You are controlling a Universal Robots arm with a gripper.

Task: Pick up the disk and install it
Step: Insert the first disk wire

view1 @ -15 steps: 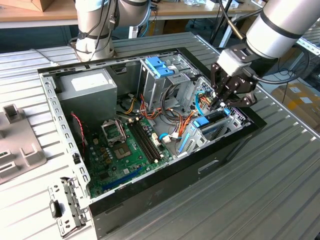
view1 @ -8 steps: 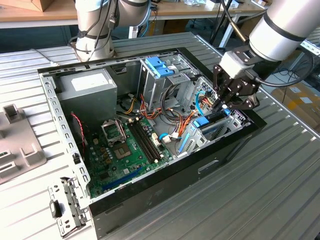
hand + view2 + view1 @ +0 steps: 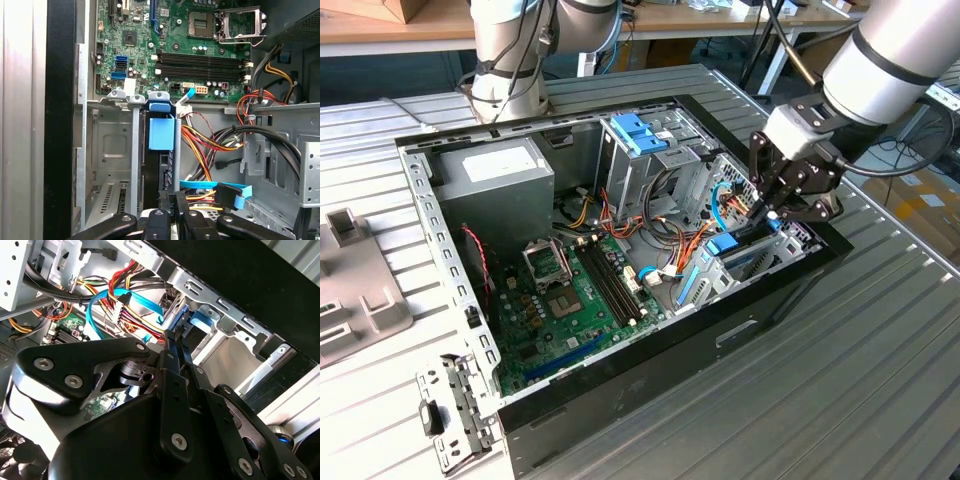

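Installation, probably late: disk (image 3: 161, 135) on edge in a bay slot of the case (image 3: 650, 370), hand (image 3: 170, 197) at its near end. Gripping or just pressing, cannot tell. Seems to call for straight, square pressure along the slot, clear of cables (image 3: 210, 140).

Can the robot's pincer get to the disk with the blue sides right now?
Probably yes. The pincer sits right at the end of the disk, which stands on edge in the metal bay. Nothing lies between them, and the red and orange cables run beside the bay, not across it.
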